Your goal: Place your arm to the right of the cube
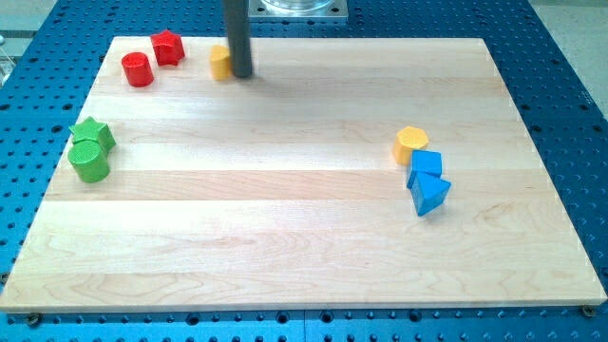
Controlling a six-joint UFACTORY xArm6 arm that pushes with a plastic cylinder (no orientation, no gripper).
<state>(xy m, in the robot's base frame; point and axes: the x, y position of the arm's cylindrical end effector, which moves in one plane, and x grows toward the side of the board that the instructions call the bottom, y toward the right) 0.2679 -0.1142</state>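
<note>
— What's the worktop [285, 209] like from where you stand?

— Pale wood, planks running across, grain showing, sitting on a blue perforated base [560, 85] that frames it on all sides. A metal mount [297, 8] pokes in at twelve o'clock, right at the view's top edge.

— And the arm?

— There are no fingers on it to be apart or together, only a dark rod coming straight down. My tip [241, 75] sits near the top edge, at about eleven o'clock on the board, touching or just beside a yellow block [220, 63] on that block's three o'clock side. That block's shape I can't make out; the rod hides part of it.

— Where's the cube?

— The blue cube [426, 163] is over at three o'clock on the board, well apart from the tip. A yellow hexagonal block [411, 143] touches it at eleven o'clock, a blue triangular block [430, 194] presses against it at six.

— Anything else?

— A red cylinder [138, 69] and a red star-like block [168, 47] at the top left corner; a green star-like block [92, 135] with a green cylinder [89, 161] touching it at nine o'clock.
</note>
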